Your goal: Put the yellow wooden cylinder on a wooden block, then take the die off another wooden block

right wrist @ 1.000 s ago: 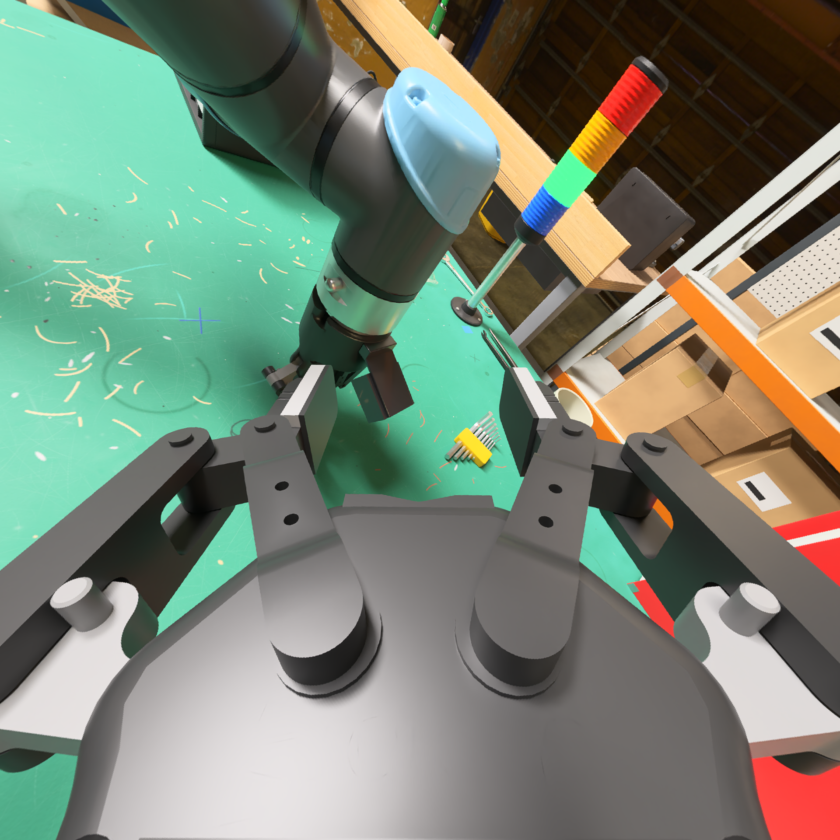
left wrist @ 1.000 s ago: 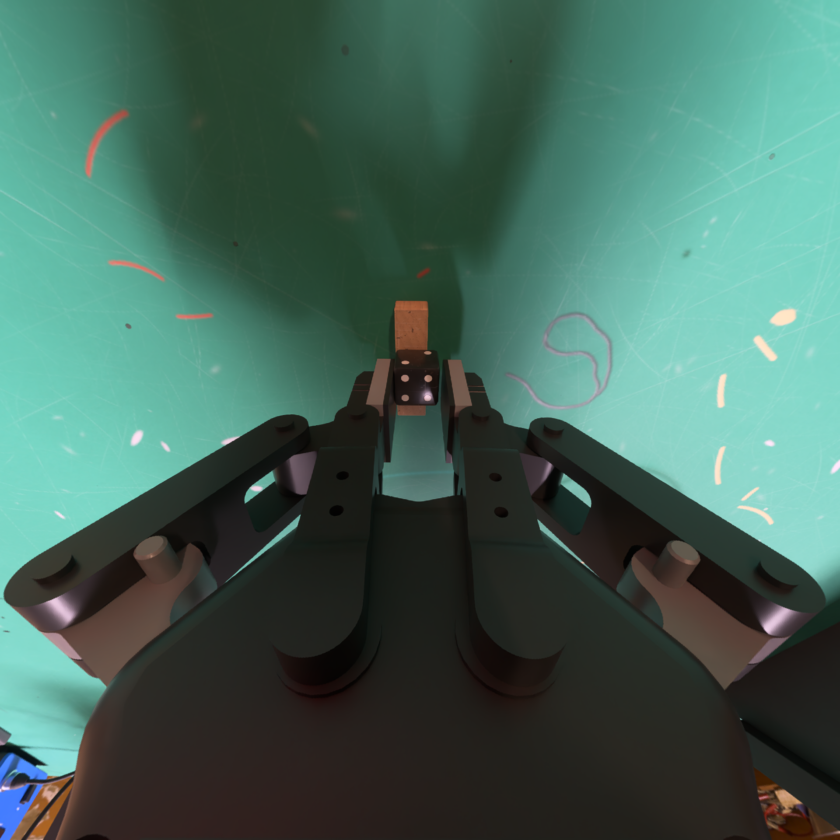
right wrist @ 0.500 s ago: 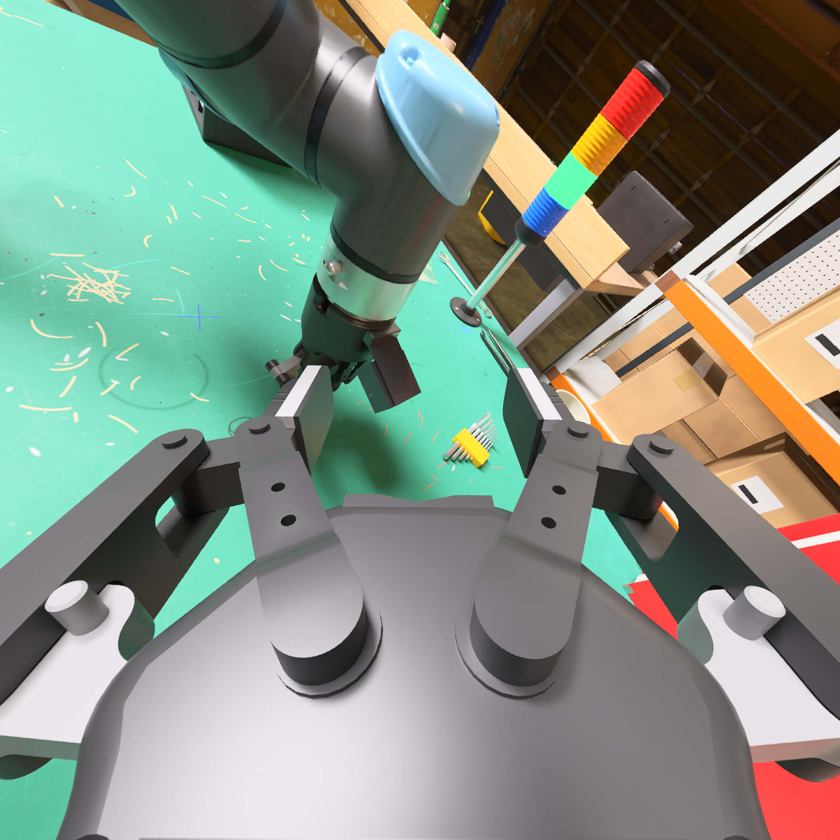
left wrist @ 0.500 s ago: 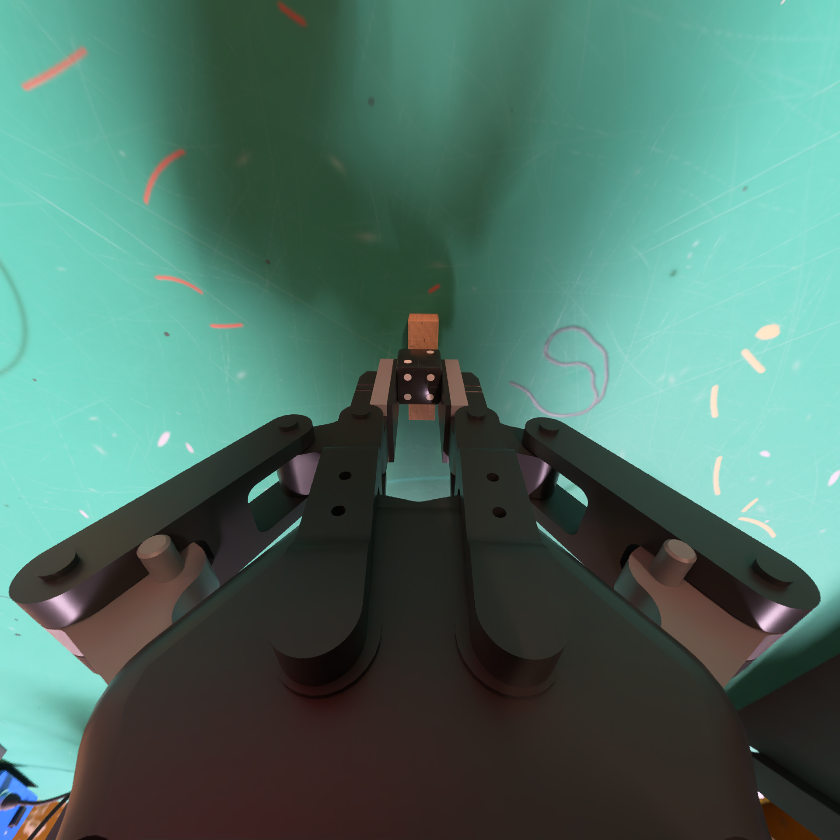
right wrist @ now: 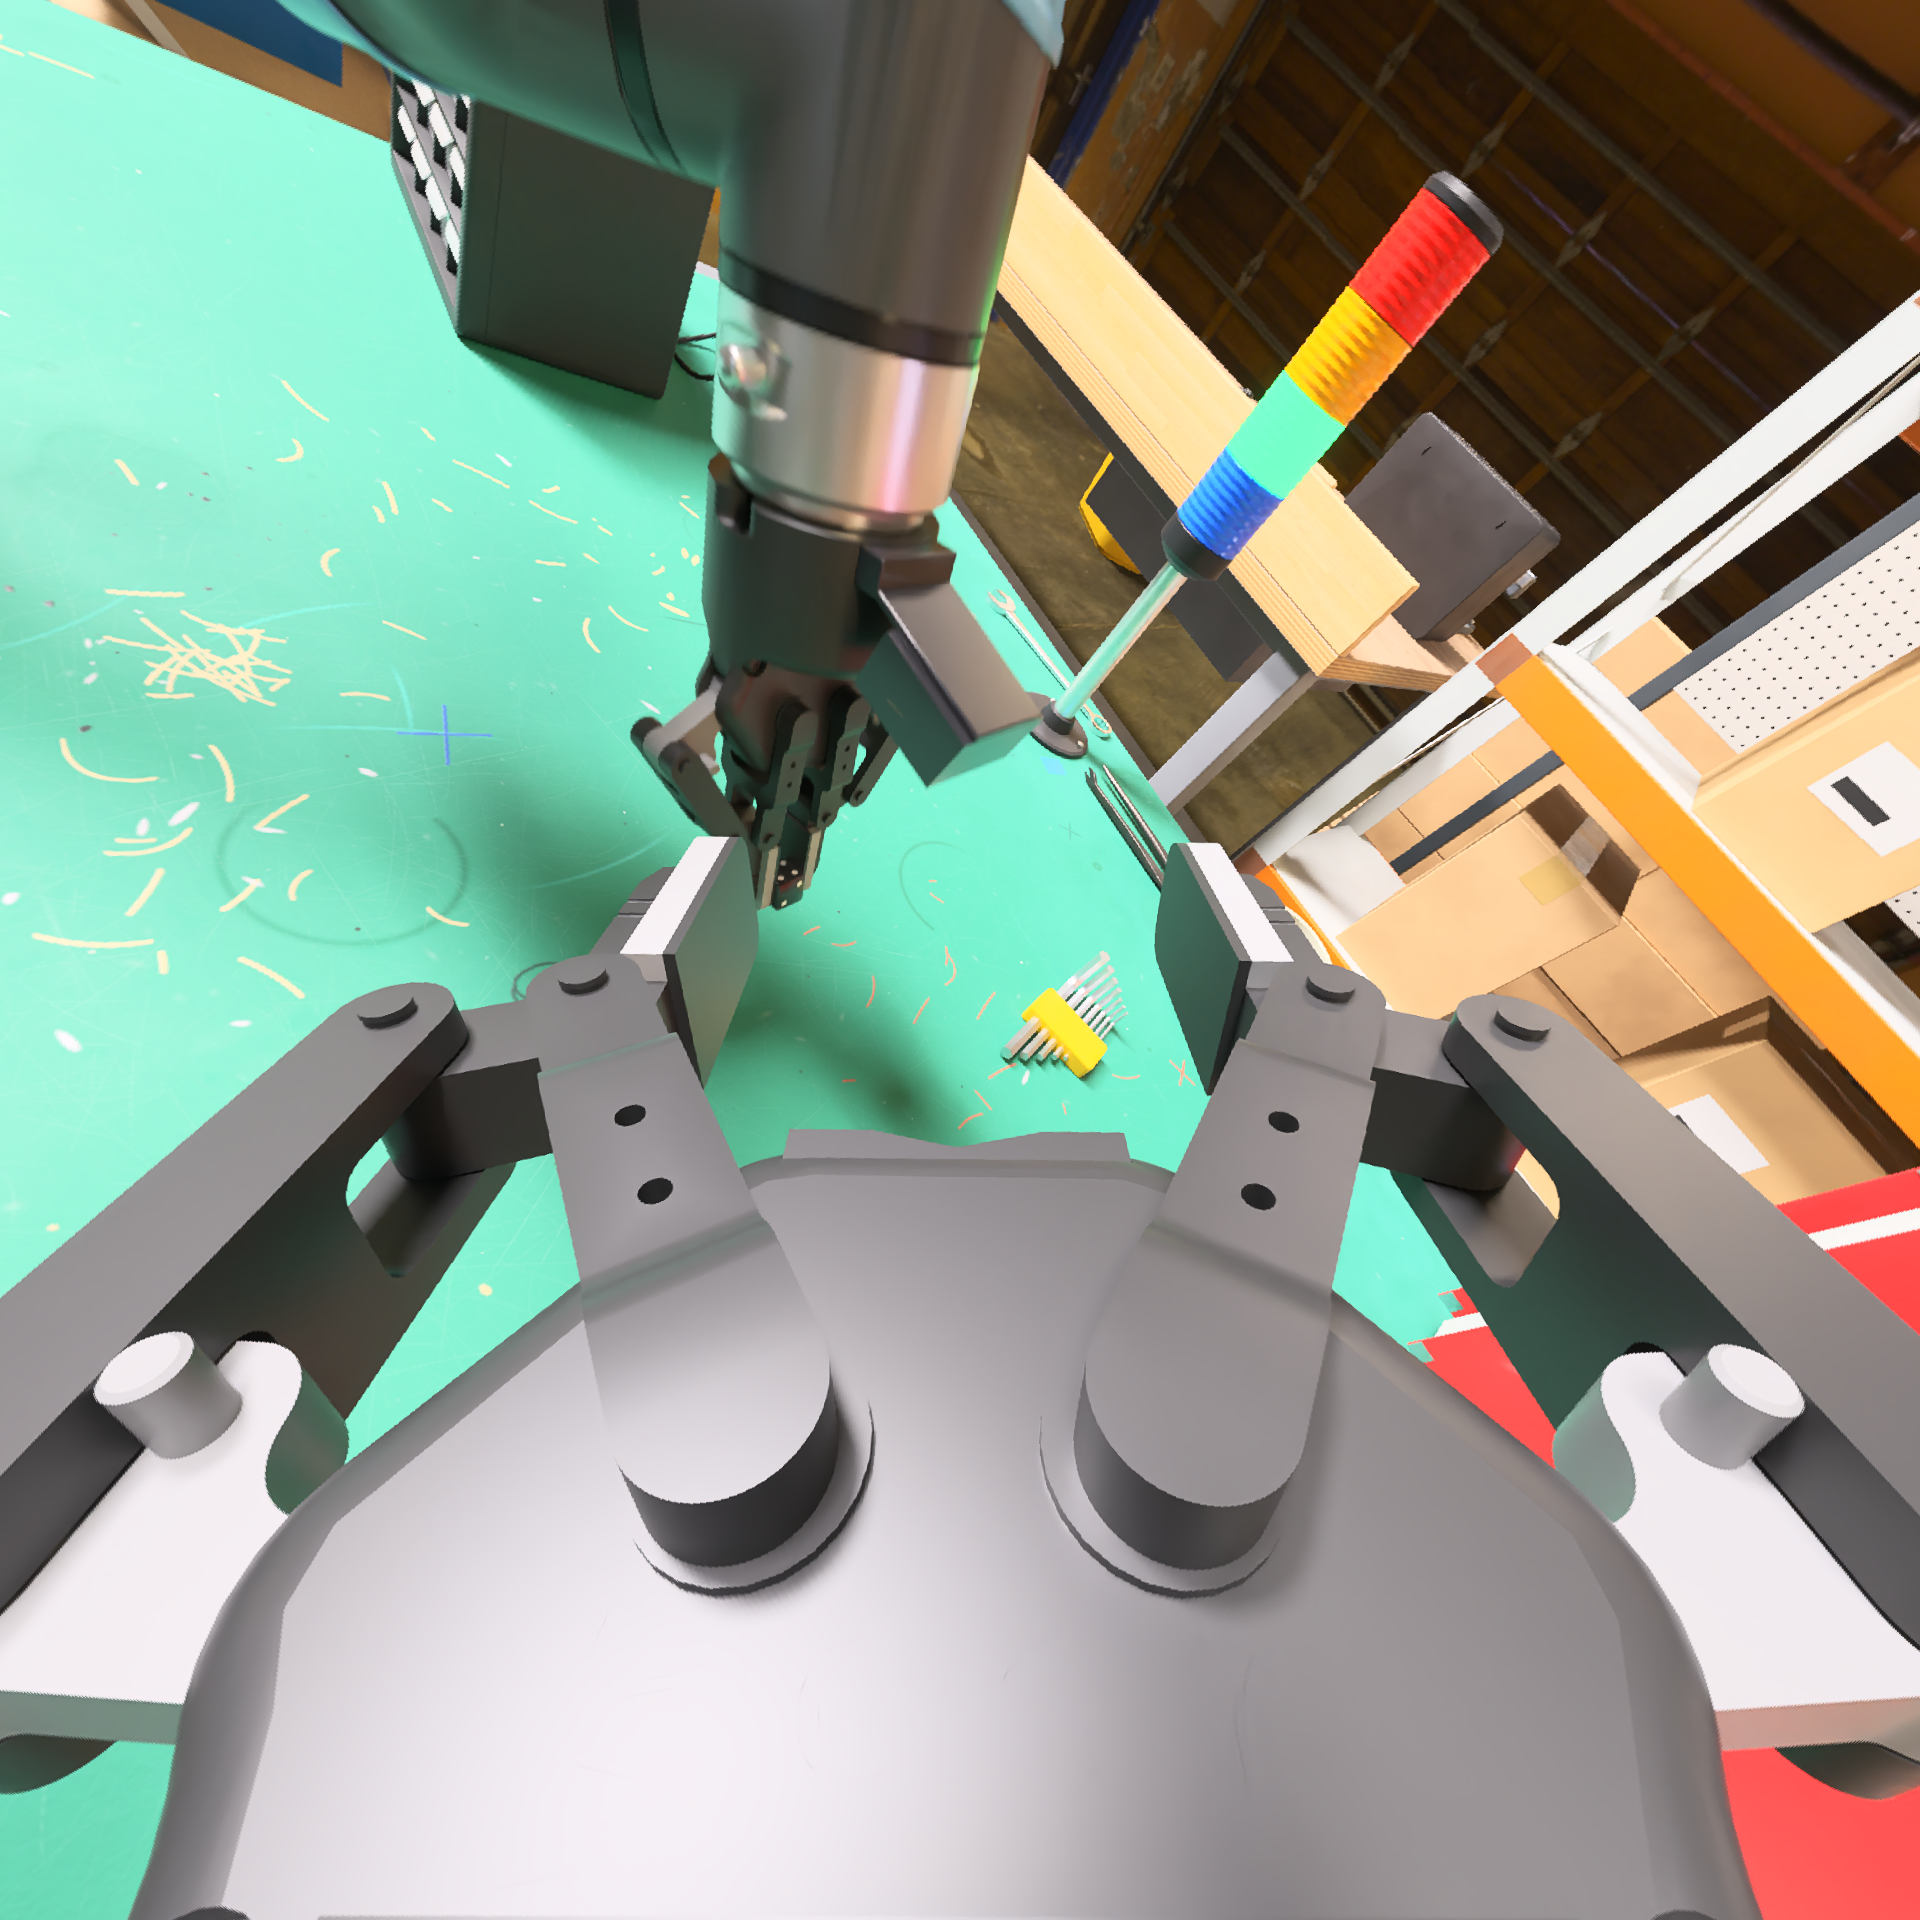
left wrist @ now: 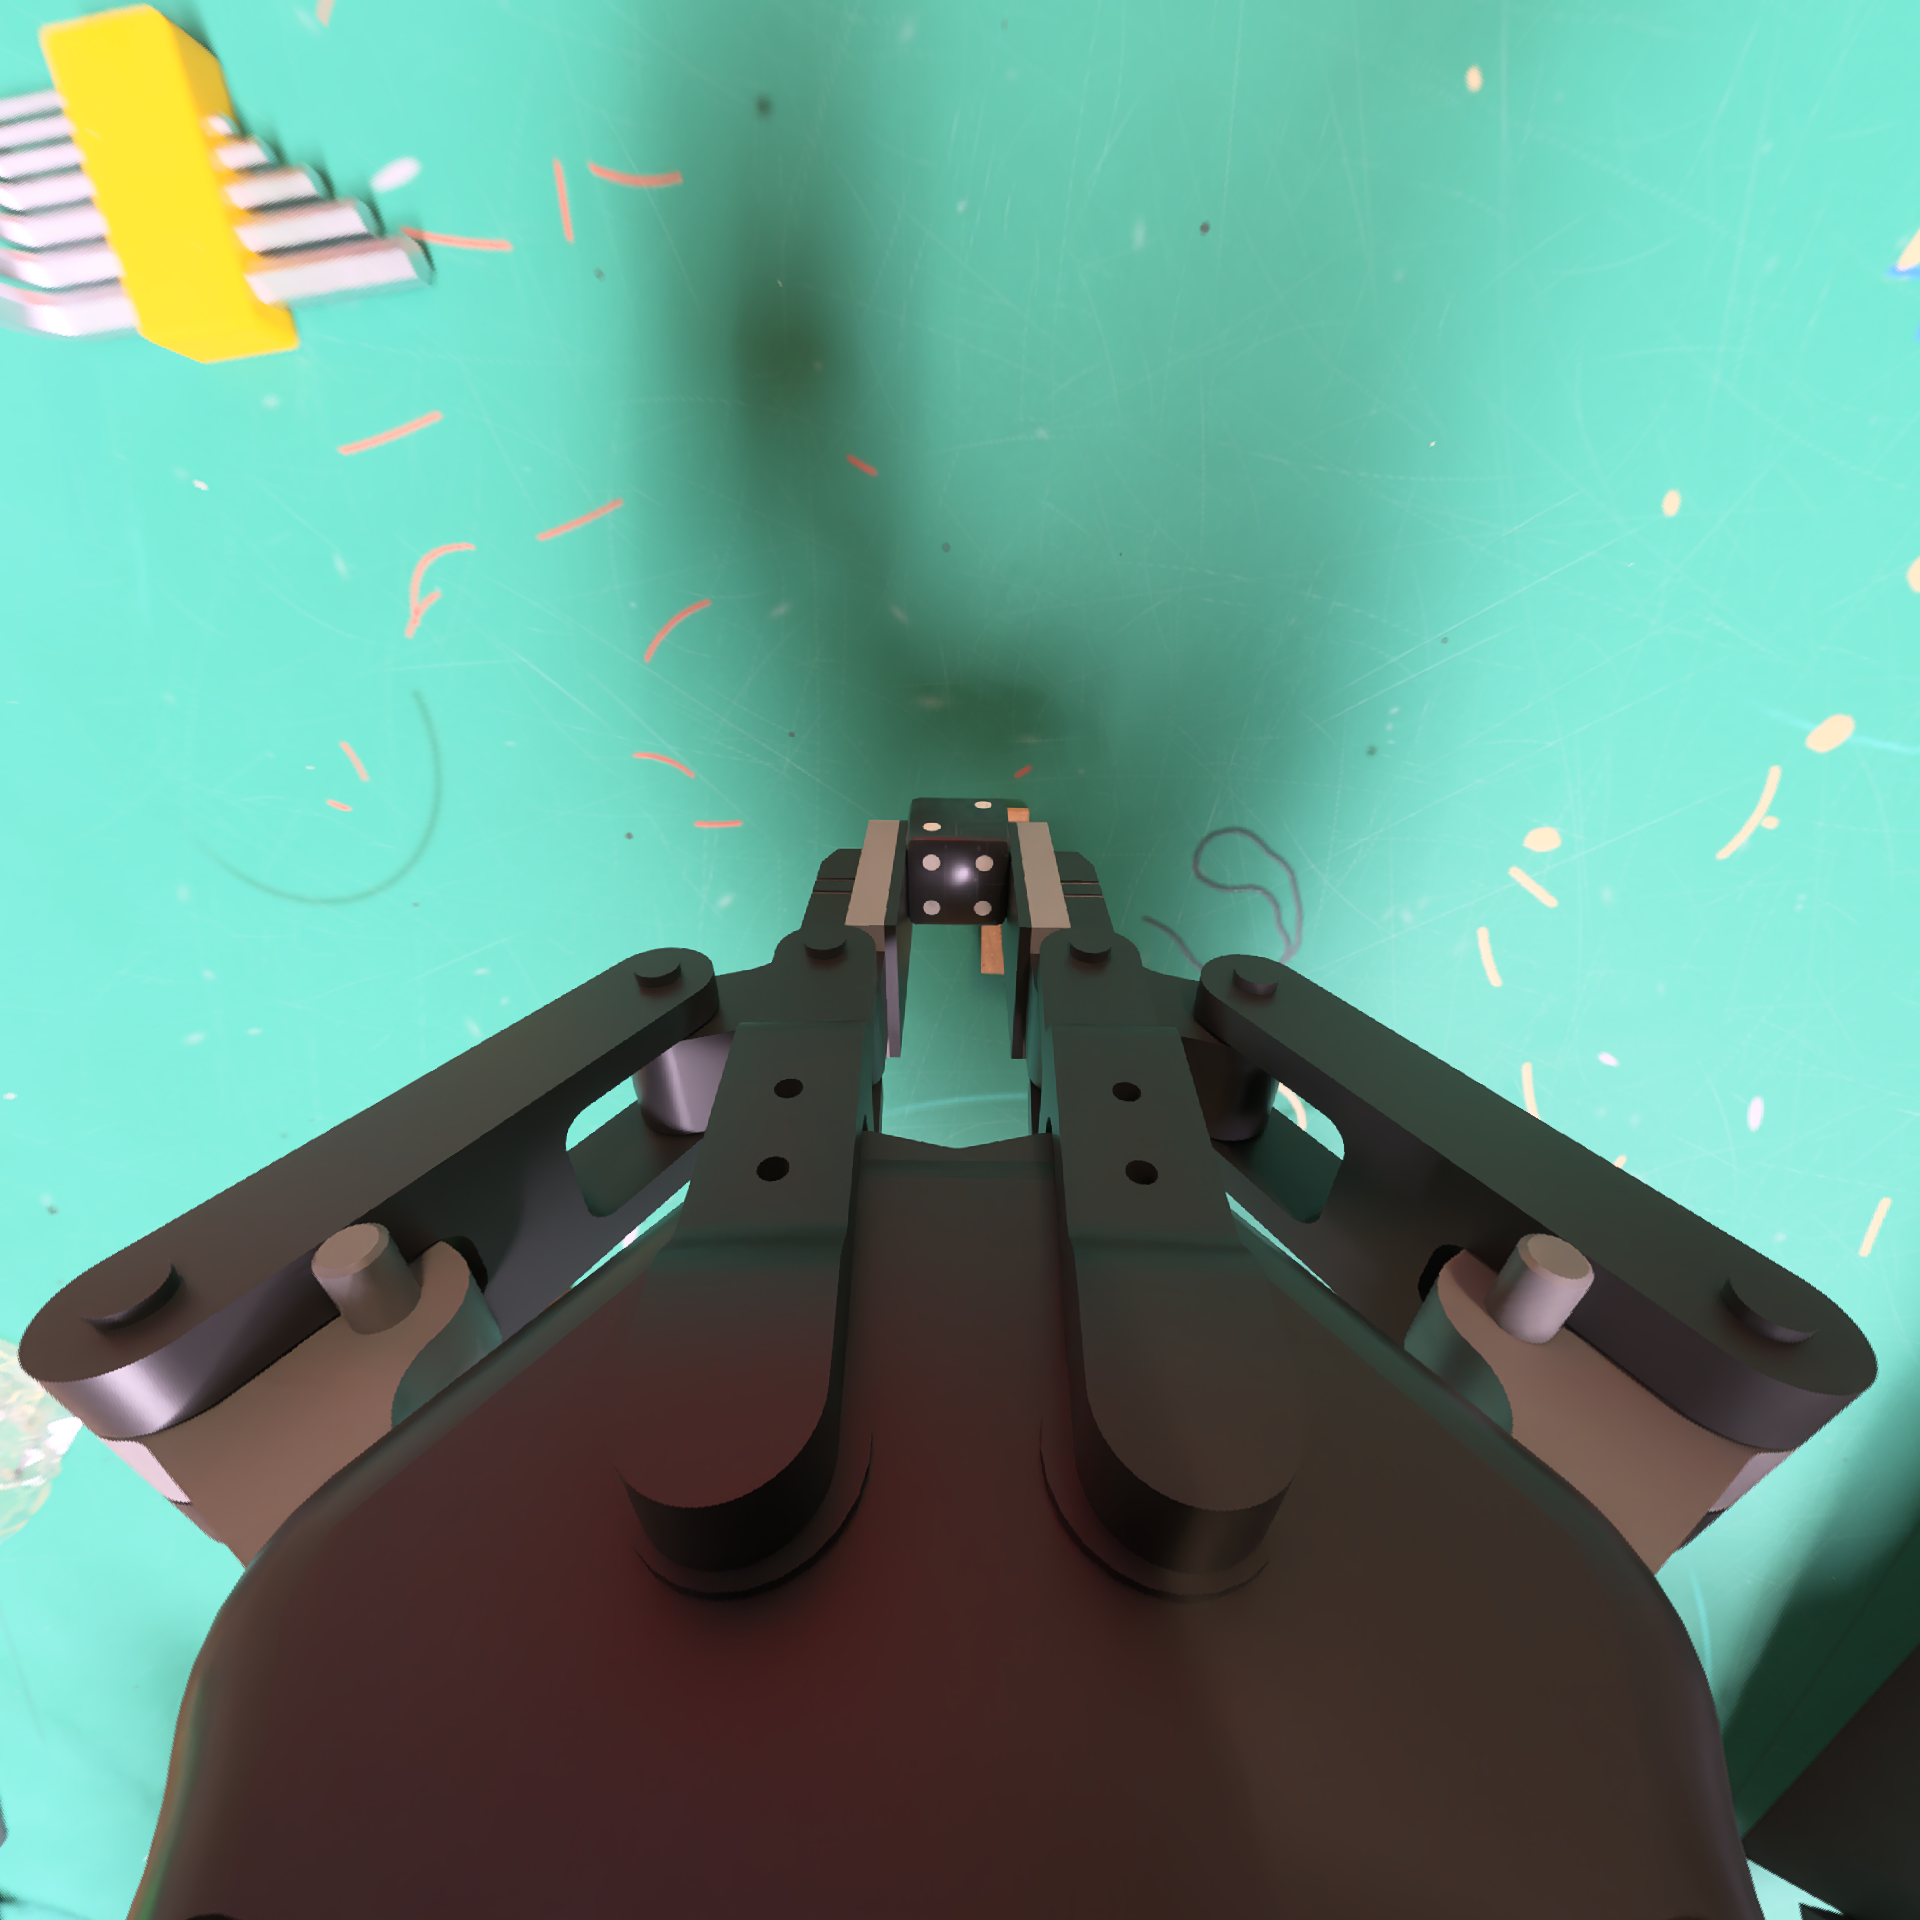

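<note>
In the left wrist view my left gripper [left wrist: 957, 844] is shut on a black die with white pips [left wrist: 958, 875] and holds it above the green table. Only thin slivers of a wooden block [left wrist: 991, 950] show below the die, far under it. In the right wrist view the left arm's gripper [right wrist: 785, 871] hangs over the table with the die [right wrist: 793, 871] between its fingers. My right gripper [right wrist: 961, 940] is open and empty, above the table. The yellow wooden cylinder is in neither view.
A yellow holder of hex keys [left wrist: 166, 187] lies on the green table [left wrist: 1455, 416], also seen in the right wrist view [right wrist: 1065, 1023]. A black box [right wrist: 561, 239] stands at the far edge. A coloured signal tower [right wrist: 1320, 384], a wooden bench and shelves with cardboard boxes [right wrist: 1507, 904] are beyond the table.
My left gripper has risen with the die in it; the wooden block has dropped away and is now nearly hidden, and the hex key holder has come into view. The right gripper stays open.
</note>
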Available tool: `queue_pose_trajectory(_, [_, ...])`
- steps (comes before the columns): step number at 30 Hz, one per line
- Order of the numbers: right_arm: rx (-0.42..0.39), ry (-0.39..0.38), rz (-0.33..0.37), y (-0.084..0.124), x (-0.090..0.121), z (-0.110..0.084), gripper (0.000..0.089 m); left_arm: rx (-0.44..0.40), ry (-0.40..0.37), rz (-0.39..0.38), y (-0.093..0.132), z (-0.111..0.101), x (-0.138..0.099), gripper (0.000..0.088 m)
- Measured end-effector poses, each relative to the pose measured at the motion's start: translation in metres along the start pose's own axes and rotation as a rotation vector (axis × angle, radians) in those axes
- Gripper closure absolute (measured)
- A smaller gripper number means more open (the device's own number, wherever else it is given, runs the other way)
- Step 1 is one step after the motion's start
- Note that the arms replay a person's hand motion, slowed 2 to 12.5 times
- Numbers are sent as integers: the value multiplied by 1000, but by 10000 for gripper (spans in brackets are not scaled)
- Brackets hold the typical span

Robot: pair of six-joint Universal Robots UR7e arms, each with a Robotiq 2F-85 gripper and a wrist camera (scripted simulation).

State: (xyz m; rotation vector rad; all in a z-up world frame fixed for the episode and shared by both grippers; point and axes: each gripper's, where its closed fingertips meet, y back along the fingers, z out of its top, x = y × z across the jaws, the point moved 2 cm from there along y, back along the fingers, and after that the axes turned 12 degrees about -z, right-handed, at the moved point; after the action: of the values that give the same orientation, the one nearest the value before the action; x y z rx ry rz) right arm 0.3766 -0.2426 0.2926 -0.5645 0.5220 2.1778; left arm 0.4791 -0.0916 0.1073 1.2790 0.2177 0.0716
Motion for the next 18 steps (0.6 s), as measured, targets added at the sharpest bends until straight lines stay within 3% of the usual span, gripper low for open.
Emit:
queue_pose_trajectory(9, [-1, -2, -3, 0, -1, 0, 207, -49, -48, 67, 63, -3, -9, 723])
queue_pose_trajectory(18, [5, 0, -2, -1, -1, -3, 197, -27, -51, 148, 120, -38, -14, 723])
